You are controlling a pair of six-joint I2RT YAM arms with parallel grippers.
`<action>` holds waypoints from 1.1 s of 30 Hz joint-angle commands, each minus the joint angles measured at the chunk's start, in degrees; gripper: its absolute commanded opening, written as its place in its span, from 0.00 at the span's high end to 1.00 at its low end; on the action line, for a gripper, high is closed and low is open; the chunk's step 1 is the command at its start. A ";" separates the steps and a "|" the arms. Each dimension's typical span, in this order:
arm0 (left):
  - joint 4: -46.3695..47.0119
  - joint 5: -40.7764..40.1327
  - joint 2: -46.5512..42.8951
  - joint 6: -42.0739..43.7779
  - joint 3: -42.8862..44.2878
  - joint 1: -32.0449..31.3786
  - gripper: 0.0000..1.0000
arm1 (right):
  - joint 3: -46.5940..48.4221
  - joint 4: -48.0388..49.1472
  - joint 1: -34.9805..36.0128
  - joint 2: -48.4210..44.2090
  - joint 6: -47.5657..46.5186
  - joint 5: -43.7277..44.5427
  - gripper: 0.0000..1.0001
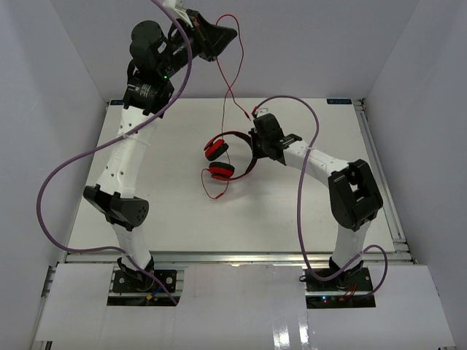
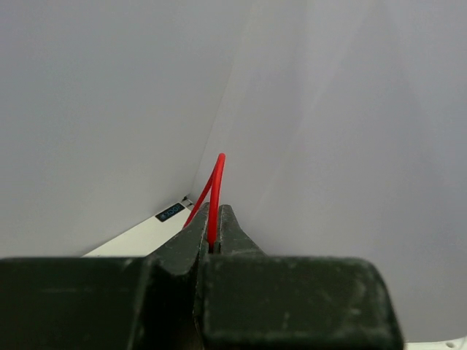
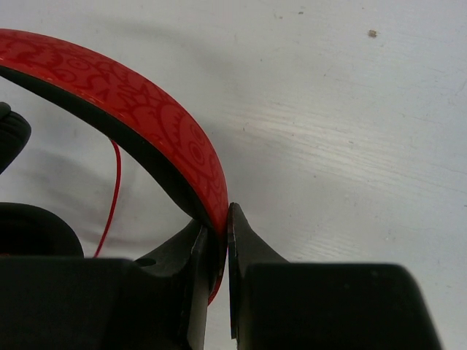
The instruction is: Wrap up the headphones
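From above, my left claw point(image 1: 222, 33), raised beyond the white table point(image 1: 168, 211), pinches the long thin red cord point(image 1: 235, 80) running down to the red over-ear headphones with black pads point(image 1: 217, 152) mid-table at my right claw point(image 1: 257, 142); my left wrist shows the cord looped between clenched fingers; my right wrist shows that claw clamped across the band point(image 3: 146, 109), which arcs away leftward.

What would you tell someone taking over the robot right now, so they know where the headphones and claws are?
Left claw: shut on the cord, raised high at the back left.
Right claw: shut on the headband, low over the table.
Headphones: mid-table, cups close together.
Done: both grips made.
Left: the cord hangs loose with no turns visible around the headphones; it needs winding on.
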 commanded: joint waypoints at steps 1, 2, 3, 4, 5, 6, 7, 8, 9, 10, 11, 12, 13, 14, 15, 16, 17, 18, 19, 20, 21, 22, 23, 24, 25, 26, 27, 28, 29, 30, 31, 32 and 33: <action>0.48 1.70 -3.65 -3.28 2.75 -1.12 1.00 | 6.32 5.51 -0.17 1.46 12.01 4.22 0.92; 0.40 1.76 -3.86 -3.63 2.67 -1.33 1.00 | 7.71 5.73 -0.10 2.15 12.64 4.95 0.92; 0.25 1.76 -4.01 -3.93 2.53 -1.48 1.00 | 8.67 5.95 -0.10 2.60 13.60 5.25 0.92; 0.24 1.69 -4.31 -4.31 2.51 -1.70 1.00 | 10.98 6.26 -0.10 3.71 13.96 6.28 0.92; 0.30 1.61 -4.50 -4.58 2.51 -1.88 1.00 | 12.49 6.38 -0.10 4.65 14.35 7.40 0.92; 0.33 1.64 -4.60 -5.11 2.57 -2.04 1.00 | 15.03 6.24 -0.10 6.16 14.52 8.01 0.92; 0.24 1.64 -4.75 -5.47 2.69 -2.19 1.00 | 17.33 5.83 -0.10 7.49 14.70 8.31 0.92; 0.10 1.60 -4.93 -5.66 2.82 -2.33 1.00 | 19.18 5.33 -0.10 8.55 14.93 8.54 0.92; 0.09 1.59 -5.11 -5.99 2.94 -2.44 1.00 | 20.89 4.86 -0.10 9.79 15.49 8.33 0.92; 0.12 1.59 -5.28 -6.37 3.05 -2.55 1.00 | 22.55 4.40 -0.10 11.09 16.20 7.95 0.92; 0.14 1.62 -5.43 -6.83 3.20 -2.69 1.00 | 24.09 3.94 -0.10 12.25 16.93 7.61 0.92; 0.09 1.77 -5.48 -7.52 3.49 -2.93 1.00 | 25.24 3.50 -0.10 12.90 17.77 7.41 0.92; 0.06 1.92 -5.58 -8.07 3.69 -3.14 1.00 | 26.29 3.32 -0.17 13.43 18.58 7.02 0.92; 0.04 2.08 -5.74 -8.48 3.67 -3.34 1.00 | 27.09 3.42 -0.37 13.84 19.61 6.46 0.92; -0.02 2.26 -5.92 -8.90 3.43 -3.64 1.00 | 27.58 3.42 -0.67 14.26 21.18 6.04 0.92; -0.07 2.10 -6.61 -8.96 3.11 -3.97 1.00 | 28.02 3.37 -1.00 14.79 22.63 4.90 0.92; -0.11 1.84 -7.27 -8.90 2.69 -4.28 1.00 | 28.48 3.30 -1.34 15.28 23.99 3.77 0.92; -0.11 1.47 -7.65 -8.65 2.00 -4.53 1.00 | 28.98 3.17 -1.72 15.59 25.19 3.01 0.92; -0.30 1.22 -8.58 -8.43 1.59 -4.81 1.00 | 29.24 2.97 -1.96 15.76 25.92 2.65 0.92; -0.42 0.93 -9.28 -8.13 0.81 -4.92 1.00 | 29.58 2.85 -2.38 15.90 26.24 2.33 0.92; -0.50 0.69 -10.19 -7.87 -0.19 -4.95 1.00 | 29.95 2.81 -2.91 16.03 26.33 2.00 0.92; -0.61 0.63 -11.82 -7.76 -1.21 -5.07 1.00 | 30.29 2.80 -3.41 16.14 26.33 1.66 0.92; -0.64 0.67 -13.04 -7.73 -2.39 -5.19 1.00 | 30.89 2.85 -4.10 16.45 26.19 1.20 0.92; -0.64 0.77 -13.76 -7.73 -3.50 -5.30 1.00 | 31.58 2.86 -4.76 16.78 26.01 0.82 0.92; -0.66 1.02 -14.18 -7.83 -4.46 -5.47 1.00 | 32.27 2.79 -5.48 17.04 25.89 0.59 0.92; -0.71 1.40 -15.34 -8.11 -5.57 -5.80 1.00 | 32.93 2.73 -6.53 17.26 25.89 0.26 0.92; -0.73 2.09 -15.97 -8.47 -6.97 -6.30 1.00 | 33.51 2.48 -7.08 17.61 25.89 -0.18 0.92; -0.73 2.56 -16.82 -8.75 -8.07 -6.74 1.00 | 34.48 2.27 -7.60 17.84 25.89 -0.49 0.92; -0.73 2.76 -17.59 -8.81 -9.56 -7.41 1.00 | 35.52 2.00 -8.05 17.99 25.89 -0.68 0.92; -0.73 2.79 -18.18 -8.66 -11.78 -8.40 1.00 | 36.32 1.66 -8.29 18.08 25.90 -0.81 0.92; -0.73 2.61 -19.44 -8.42 -14.55 -9.36 1.00 | 36.81 1.59 -8.42 17.96 25.96 -0.93 0.92; -0.73 2.55 -20.49 -8.35 -16.89 -10.07 1.00 | 36.96 1.57 -8.45 17.81 26.10 -0.97 0.92; -0.57 2.12 -22.10 -8.04 -20.43 -11.02 1.00 | 37.24 1.48 -8.55 17.60 26.47 -1.09 0.92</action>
